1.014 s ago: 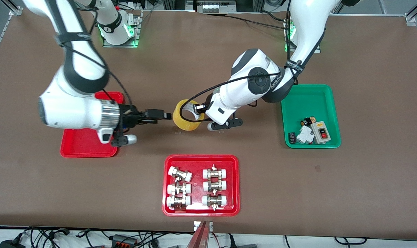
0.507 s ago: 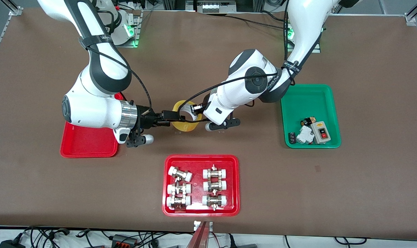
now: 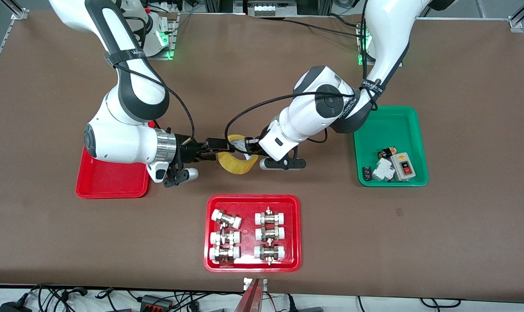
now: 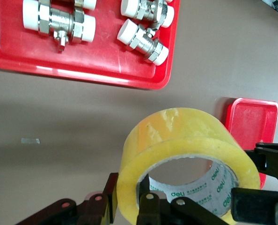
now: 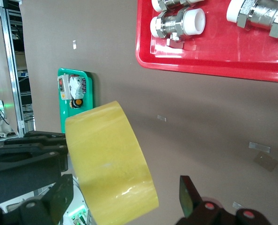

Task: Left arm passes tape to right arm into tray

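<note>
This is a robotics lab or workshop bench. Two bolted-down robot arms [image 3: 127,108] work over a brown table [image 3: 461,225]. Trays hold metal pipe fittings [image 3: 268,236] and electrical switches [image 3: 402,167].

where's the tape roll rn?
In the front view the tape hangs above bare table mid-table, shut in the left gripper, with the open right gripper at its rim. It sits between the plain red tray and the green tray.

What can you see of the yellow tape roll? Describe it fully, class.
The wide roll of translucent yellow packing tape has a pale printed inner core. It is held in the air above the bare brown table, its ring wall clamped by the shut left pincer. The open right pincer has its fingers at the roll's other edge, not yet closed.
</note>
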You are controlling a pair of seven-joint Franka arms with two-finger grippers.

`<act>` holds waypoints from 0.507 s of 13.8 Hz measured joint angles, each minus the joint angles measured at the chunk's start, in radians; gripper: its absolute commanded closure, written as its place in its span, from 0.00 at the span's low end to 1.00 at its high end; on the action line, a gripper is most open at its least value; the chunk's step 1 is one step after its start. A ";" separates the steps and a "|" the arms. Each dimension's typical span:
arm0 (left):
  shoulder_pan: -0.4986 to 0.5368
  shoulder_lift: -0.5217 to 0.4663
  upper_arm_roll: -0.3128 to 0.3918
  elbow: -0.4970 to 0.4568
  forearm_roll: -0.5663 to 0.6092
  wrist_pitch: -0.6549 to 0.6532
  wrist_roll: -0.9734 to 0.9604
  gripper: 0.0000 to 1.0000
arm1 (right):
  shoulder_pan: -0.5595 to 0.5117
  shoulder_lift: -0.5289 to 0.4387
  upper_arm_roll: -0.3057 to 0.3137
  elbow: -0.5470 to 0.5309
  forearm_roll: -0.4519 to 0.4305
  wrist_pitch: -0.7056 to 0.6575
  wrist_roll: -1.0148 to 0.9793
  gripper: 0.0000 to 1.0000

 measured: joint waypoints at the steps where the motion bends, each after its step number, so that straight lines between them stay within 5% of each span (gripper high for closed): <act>1: -0.001 0.001 0.000 0.000 0.002 0.001 0.003 0.99 | 0.000 0.000 0.000 0.000 0.000 0.000 -0.001 0.67; 3: -0.002 0.002 0.000 0.000 0.004 0.002 0.006 0.99 | 0.000 0.000 0.000 0.001 0.001 0.000 -0.006 1.00; 7: -0.001 0.004 0.000 0.000 0.006 0.006 0.011 0.93 | 0.000 0.000 -0.001 0.001 0.000 -0.001 -0.052 1.00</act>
